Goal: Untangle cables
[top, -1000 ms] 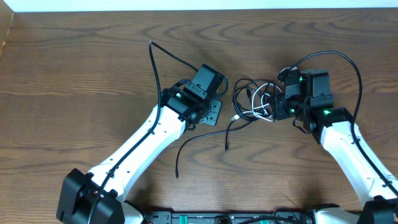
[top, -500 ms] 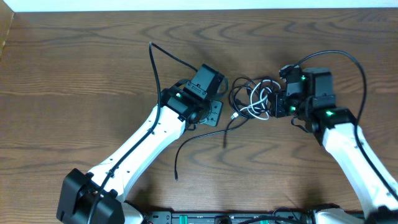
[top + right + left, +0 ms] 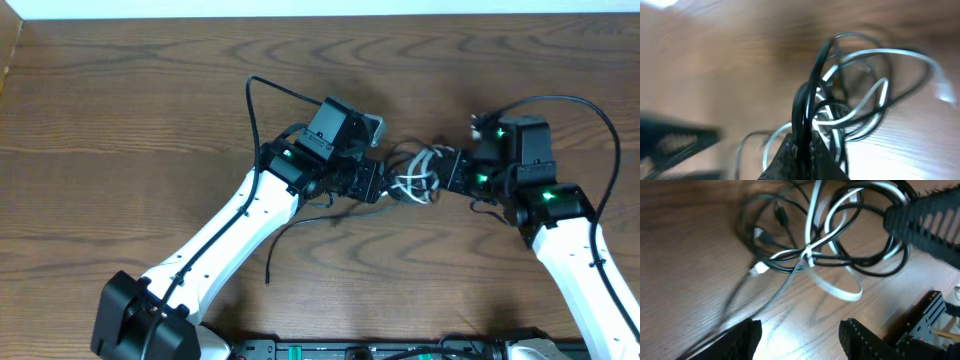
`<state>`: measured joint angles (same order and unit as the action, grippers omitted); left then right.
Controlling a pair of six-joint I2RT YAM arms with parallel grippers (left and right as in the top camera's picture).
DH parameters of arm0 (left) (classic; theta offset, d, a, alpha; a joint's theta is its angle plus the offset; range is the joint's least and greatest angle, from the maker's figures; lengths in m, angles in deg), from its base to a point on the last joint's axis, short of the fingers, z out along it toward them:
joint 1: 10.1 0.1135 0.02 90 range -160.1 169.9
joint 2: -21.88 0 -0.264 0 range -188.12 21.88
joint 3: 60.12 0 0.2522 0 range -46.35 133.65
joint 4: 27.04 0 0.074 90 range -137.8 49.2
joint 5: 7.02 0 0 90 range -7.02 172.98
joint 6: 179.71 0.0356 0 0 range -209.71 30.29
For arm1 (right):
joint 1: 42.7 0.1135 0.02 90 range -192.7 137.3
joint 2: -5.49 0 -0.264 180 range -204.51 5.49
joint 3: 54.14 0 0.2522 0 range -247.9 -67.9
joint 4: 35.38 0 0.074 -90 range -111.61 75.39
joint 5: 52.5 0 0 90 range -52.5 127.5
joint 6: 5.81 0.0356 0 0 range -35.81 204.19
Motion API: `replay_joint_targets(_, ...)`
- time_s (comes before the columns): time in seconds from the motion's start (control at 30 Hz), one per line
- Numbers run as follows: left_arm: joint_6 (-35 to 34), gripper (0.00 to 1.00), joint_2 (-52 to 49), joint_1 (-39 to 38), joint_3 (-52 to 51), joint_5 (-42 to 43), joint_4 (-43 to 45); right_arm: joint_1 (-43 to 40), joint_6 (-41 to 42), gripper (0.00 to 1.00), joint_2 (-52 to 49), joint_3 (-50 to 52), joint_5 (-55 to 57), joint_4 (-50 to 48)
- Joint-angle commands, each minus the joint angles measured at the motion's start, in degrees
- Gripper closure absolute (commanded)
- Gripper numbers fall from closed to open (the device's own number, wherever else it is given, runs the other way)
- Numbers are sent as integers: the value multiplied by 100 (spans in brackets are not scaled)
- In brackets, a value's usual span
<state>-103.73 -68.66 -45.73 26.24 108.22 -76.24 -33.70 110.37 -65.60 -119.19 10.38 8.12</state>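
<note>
Cables (image 3: 415, 175): tangled bundle mid-table (image 3: 120, 120), right between both grippers; one black tail (image 3: 275, 252) trails near-left.
Left gripper (image 3: 801, 327): fingers spread wide, nothing between them, just left of the bundle.
Right gripper (image 3: 802, 152): clenched on a black loop (image 3: 810, 85) at the bundle's right edge.
White cord (image 3: 837, 287): threaded through the black loops.

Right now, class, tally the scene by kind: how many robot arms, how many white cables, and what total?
robot arms: 2, the left arm and the right arm
white cable: 1
total: 3
The black cables are too knotted to count.
</note>
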Motion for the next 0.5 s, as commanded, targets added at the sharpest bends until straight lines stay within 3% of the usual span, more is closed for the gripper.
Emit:
replay_joint_targets(0.0, -66, 44, 63, 9, -39, 109, -11, -28, -981, 94, 22, -92, -1696, -81)
replay_joint_targets(0.1, -66, 44, 63, 9, -39, 111, -57, -44, -911, 99, 22, -92, -706, -2)
replay_joint_targets(0.17, -66, 44, 63, 9, -39, 111, -94, -44, 140, 99, 20, -92, 1049, 455)
replay_joint_targets(0.23, -66, 44, 63, 9, -39, 111, -114, -44, 509, 97, 20, -92, 1687, 741)
replay_joint_targets(0.33, -63, 45, 63, 9, -39, 109, -136, -24, 103, 57, 20, -92, 1410, 872)
replay_joint_targets(0.37, -63, 44, 63, 9, -39, 109, -136, -22, -435, 50, 20, -92, 1067, 866)
replay_joint_targets(0.47, -63, 44, 63, 9, -39, 107, -136, -74, -826, 44, 22, -92, 973, 813)
